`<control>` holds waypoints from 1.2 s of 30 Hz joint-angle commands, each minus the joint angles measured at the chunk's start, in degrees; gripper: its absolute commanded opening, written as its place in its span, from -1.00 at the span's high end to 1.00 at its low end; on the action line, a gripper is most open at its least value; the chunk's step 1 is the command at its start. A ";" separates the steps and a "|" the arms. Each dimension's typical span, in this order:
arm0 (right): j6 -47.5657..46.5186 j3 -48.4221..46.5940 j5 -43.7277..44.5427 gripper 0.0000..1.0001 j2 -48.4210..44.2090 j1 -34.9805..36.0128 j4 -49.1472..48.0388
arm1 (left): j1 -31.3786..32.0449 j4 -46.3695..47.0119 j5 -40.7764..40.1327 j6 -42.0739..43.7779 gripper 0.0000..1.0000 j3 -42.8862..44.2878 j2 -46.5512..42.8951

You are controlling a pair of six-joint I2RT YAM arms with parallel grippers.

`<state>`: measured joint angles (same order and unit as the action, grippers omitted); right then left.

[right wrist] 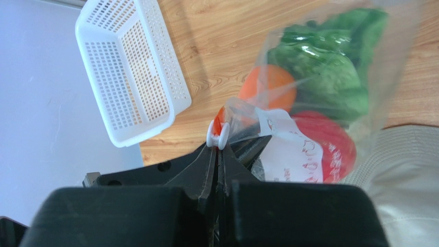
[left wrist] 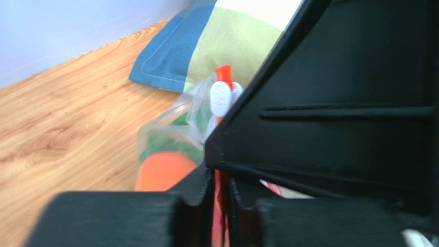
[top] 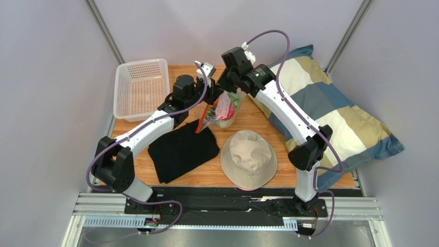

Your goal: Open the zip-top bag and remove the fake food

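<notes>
Clear crinkly plastic bunches between the two arms in the top view. The zip-top bag (top: pixel 222 110) sits at the far middle of the table (top: pixel 278 131), between the mesh basket (top: pixel 141 87) and the pillow (top: pixel 330 113). We cannot tell whether its bottom rests on the wood. The left gripper (top: pixel 208 100) and right gripper (top: pixel 226 91) crowd its top edge, so a careless pull could knock one wrist against the other.

From the left wrist, the left gripper (left wrist: pixel 220 191) is clenched on the red zip strip (left wrist: pixel 222 74), with the white slider (left wrist: pixel 220 98) beyond the tips. The strip is thin and slick. We judge that a hard tug from the other side could drag it out of this pinch.

From the right wrist, the right gripper (right wrist: pixel 219 157) is pressed tight on the bag's edge, just behind the slider (right wrist: pixel 218 135). We cannot tell whether it grips the slider or only film. If only film, the pull may stretch plastic and leave the zip closed. The fake food lies inside the bag: cabbage (right wrist: pixel 330 67), orange fruit (right wrist: pixel 268 87) and apple (right wrist: pixel 335 144). Its weight could swing the bag, tear it free of either grip, or spill the round pieces rolling across the table.
</notes>
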<state>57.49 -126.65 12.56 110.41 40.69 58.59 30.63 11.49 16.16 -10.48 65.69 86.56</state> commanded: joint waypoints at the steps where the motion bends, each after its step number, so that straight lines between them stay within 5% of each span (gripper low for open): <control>1: 0.45 3.85 -1.92 0.90 -6.15 0.10 -6.99 | 0.13 -1.45 2.01 4.84 1.00 5.66 2.11; 3: -4.56 10.59 -2.88 0.63 -8.80 -1.39 -11.19 | -0.39 -3.30 5.70 6.25 1.00 7.16 2.90; 4: -8.67 14.20 -6.72 0.34 -10.29 -3.92 -13.91 | -0.83 -5.66 9.20 6.35 1.00 8.65 3.08; 8: -33.42 32.40 -19.56 -0.22 -22.92 -11.93 -34.82 | -6.09 -9.46 22.31 3.98 1.00 10.95 4.84; 11: -45.93 48.39 -38.96 -0.45 -28.40 -16.95 -53.11 | -8.91 -9.47 34.51 2.31 1.00 12.27 7.38; 13: -61.47 50.44 -49.85 -0.55 -28.94 -17.92 -52.72 | -10.50 -8.24 41.30 1.17 1.00 13.49 8.96; 15: -66.10 50.45 -50.87 -0.61 -27.37 -18.36 -52.78 | -10.86 -10.41 45.86 2.12 1.00 14.98 10.02; 22: -61.28 42.37 -69.58 -0.41 -16.30 -19.59 -58.06 | -10.86 -12.10 51.16 3.27 1.00 18.24 12.14; 30: -61.89 39.81 -72.67 -0.18 -12.68 -19.59 -57.62 | -10.86 -12.63 51.69 3.71 1.00 18.24 11.43; 33: -60.75 39.81 -72.85 0.07 -12.06 -19.51 -58.15 | -10.68 -12.28 52.48 3.36 1.00 17.63 11.09; 36: -61.44 39.99 -72.50 0.88 -11.62 -19.51 -58.06 | -10.68 -12.19 52.30 3.54 1.00 16.75 10.56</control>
<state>-2.92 -84.44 -58.26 98.04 21.30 3.40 19.79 -2.48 65.45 -7.81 81.17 99.77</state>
